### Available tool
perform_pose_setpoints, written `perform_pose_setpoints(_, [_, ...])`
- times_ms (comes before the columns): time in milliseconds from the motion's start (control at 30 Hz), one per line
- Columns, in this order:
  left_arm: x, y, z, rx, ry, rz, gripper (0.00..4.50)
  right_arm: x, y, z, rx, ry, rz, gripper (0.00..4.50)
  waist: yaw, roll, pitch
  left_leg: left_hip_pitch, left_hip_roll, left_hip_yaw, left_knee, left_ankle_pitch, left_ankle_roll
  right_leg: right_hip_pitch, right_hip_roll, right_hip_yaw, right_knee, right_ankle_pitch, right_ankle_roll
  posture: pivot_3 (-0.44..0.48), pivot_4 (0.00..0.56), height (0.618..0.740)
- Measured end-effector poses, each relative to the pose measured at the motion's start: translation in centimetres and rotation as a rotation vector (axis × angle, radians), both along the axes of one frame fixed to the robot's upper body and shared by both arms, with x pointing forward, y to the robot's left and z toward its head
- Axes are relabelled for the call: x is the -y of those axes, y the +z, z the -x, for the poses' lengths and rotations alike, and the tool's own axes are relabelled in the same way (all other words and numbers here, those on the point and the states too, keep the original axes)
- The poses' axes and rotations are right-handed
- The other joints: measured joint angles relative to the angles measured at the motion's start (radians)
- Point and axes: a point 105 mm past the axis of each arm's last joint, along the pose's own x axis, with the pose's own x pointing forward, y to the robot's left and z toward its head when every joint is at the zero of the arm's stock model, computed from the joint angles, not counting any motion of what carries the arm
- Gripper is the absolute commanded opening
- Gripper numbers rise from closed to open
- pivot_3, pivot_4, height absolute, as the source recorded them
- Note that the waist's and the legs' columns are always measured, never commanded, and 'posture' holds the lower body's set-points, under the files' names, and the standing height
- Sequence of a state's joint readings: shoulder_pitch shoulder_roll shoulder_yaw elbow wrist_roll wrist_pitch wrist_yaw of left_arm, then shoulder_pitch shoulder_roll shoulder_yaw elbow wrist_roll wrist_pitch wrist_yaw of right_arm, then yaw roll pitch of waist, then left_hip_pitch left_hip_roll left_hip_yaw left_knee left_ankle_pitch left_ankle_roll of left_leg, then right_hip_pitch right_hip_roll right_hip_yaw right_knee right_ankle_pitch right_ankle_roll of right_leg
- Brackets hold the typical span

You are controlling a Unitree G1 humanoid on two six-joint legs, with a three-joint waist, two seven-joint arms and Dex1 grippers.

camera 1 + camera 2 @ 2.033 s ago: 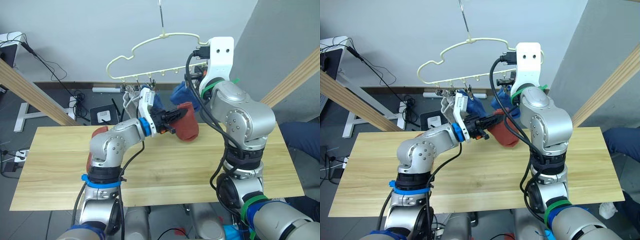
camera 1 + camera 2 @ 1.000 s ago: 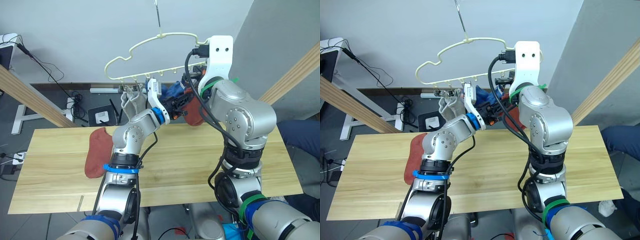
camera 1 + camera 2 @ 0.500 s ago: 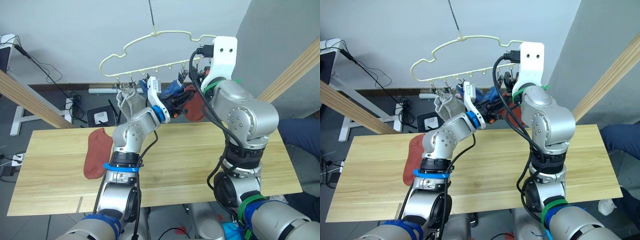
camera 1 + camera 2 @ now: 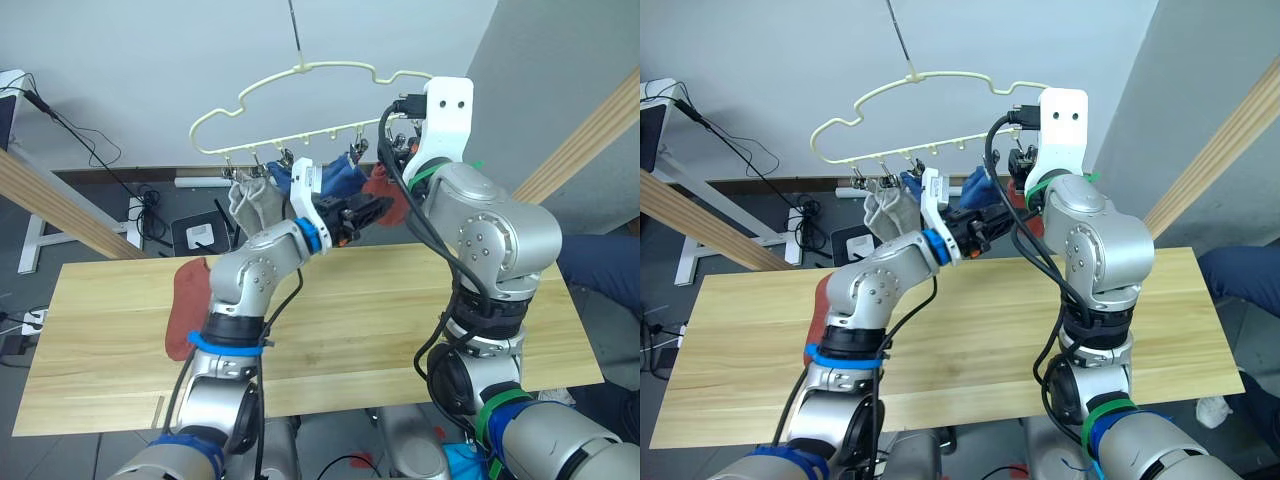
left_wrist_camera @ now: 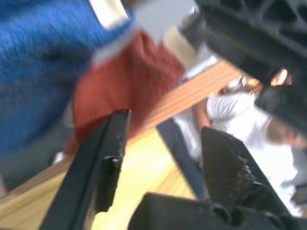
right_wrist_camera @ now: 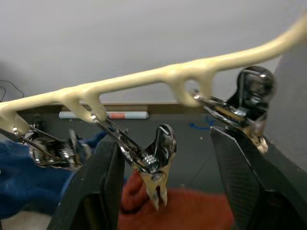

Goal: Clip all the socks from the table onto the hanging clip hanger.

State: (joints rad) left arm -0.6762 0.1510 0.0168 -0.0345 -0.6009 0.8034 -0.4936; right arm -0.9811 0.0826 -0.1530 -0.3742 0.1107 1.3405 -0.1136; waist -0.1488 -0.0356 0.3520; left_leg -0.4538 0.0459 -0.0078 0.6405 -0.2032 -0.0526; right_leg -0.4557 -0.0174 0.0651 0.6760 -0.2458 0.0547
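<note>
Left gripper (image 5: pixel 163 143), fingers now apart, has let go of the rust-red sock (image 4: pixel 382 190) just under the clip hanger (image 4: pixel 300 110); right gripper (image 6: pixel 168 191) spread beside a clip (image 6: pixel 153 165); sock likely clipped.

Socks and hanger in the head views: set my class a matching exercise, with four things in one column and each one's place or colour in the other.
Things:
1. grey sock
2. blue sock
3. rust-red sock beside the left arm
4. clip hanger

Place or colour:
a. lying flat on the table
b. cream-coloured, hanging overhead
c. hanging near the hanger's left end
d. hanging near the hanger's middle

Pairs: 1-c, 2-d, 3-a, 4-b
</note>
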Motion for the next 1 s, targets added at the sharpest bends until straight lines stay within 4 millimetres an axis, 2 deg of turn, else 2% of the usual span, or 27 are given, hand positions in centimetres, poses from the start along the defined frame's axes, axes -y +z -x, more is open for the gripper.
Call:
perform_pose_setpoints(233, [-2.1,-0.7,2.4,0.080,-0.006,-0.155,2.56,0.9,-0.5,1.4,-0.017,0.057,0.023,2.81,-0.002,0.001,0.000,0.000,0.000,0.000,-0.001,0.000,0.000,0.000,0.000,0.001,-0.001,0.000,0.000,-0.268,0.368,0.740])
perform_pose_setpoints(333, [-4.2,-1.4,3.4,0.089,0.023,-0.227,2.56,1.6,-1.2,2.5,-0.026,0.094,0.050,2.81,-0.005,0.001,0.001,0.000,0.000,0.001,-0.002,0.000,0.000,-0.001,0.000,0.001,-0.002,0.000,0.000,-0.270,0.367,0.740])
perform_pose_setpoints(433, [-5.8,-0.8,4.0,0.127,0.065,-0.265,2.56,1.6,-1.3,3.5,-0.020,0.143,0.070,2.81,-0.008,0.001,0.001,0.000,0.000,0.001,-0.002,0.000,0.000,-0.001,0.000,0.001,-0.002,0.000,0.000,-0.265,0.367,0.740])
perform_pose_setpoints(567, [-6.6,0.1,4.5,0.174,0.088,-0.275,2.56,1.2,-1.4,4.6,0.006,0.204,0.117,2.81,-0.008,0.001,0.001,0.000,0.000,0.001,-0.002,0.000,0.000,0.000,0.000,0.001,-0.002,-0.002,0.004,-0.264,0.365,0.740])
perform_pose_setpoints(833, [-10.3,1.1,5.0,0.229,0.251,-0.271,2.56,2.5,-4.8,6.7,-0.018,0.229,0.237,2.81,-0.009,0.001,0.000,0.001,0.000,0.004,-0.006,0.000,0.000,-0.001,0.000,0.003,-0.005,-0.003,0.004,-0.267,0.349,0.740])
perform_pose_setpoints(1000, [-11.1,1.1,5.2,0.255,0.295,-0.258,2.56,2.4,-4.7,6.9,0.017,0.227,0.236,2.81,-0.015,0.000,0.000,0.002,0.000,0.005,-0.006,0.000,0.000,-0.001,0.000,0.004,-0.004,-0.003,0.005,-0.262,0.335,0.740])
